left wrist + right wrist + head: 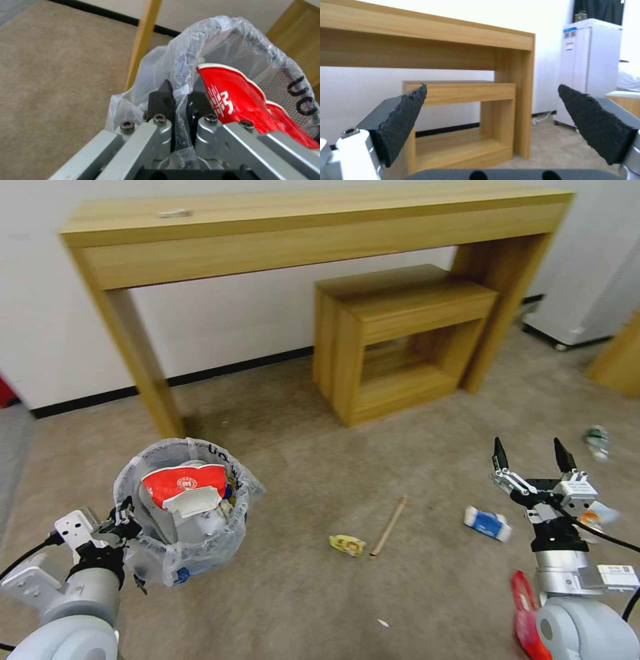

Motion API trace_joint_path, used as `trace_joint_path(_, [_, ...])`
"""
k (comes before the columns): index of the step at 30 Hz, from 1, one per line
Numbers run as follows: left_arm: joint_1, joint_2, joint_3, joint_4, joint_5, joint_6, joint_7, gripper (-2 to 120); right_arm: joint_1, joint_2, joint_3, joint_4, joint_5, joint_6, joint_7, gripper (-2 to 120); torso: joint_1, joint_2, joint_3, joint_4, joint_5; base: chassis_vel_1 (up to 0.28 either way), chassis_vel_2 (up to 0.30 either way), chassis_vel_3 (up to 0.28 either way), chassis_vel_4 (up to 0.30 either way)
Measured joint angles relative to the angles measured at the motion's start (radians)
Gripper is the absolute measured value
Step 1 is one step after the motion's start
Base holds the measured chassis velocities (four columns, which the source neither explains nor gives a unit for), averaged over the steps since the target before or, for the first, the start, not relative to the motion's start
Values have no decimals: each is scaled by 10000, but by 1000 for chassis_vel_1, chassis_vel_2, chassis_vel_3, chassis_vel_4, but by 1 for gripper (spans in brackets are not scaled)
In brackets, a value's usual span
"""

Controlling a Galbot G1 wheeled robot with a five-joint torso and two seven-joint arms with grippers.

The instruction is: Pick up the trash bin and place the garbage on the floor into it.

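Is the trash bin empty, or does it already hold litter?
Holding litter: a red-white paper bowl and pale scraps sit inside the trash bin, whose rim the left gripper pinches.

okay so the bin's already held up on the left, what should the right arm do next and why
Probably lower the open right gripper onto the blue-white carton lying on the carpet just beside it: it is the nearest litter. The left gripper is shut on the trash bin rim, holding it off the carpet.

Looks like a hotel-style or bedroom mock-up: beige short-pile carpet point(300, 447), white wall with black skirting, long wooden console desk point(313, 227) with a nested wooden stool point(407, 340) beneath, small white fridge point(590, 70) in the corner.
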Motion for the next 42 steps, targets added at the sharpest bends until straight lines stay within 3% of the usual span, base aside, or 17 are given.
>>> trace_joint_path(5, [-69, 53, -11, 111, 3, -50, 4, 3, 79, 29, -84, -56, -41, -15, -2, 100, 0, 0, 0, 9, 0, -3, -9, -12, -4])
trace_joint_path(42, [-5, 197, -30, 244, 6, -163, 37, 3, 8, 88, -150, 77, -175, -14, -142, 100, 1, 0, 0, 6, -1, -2, -2, -3, -3])
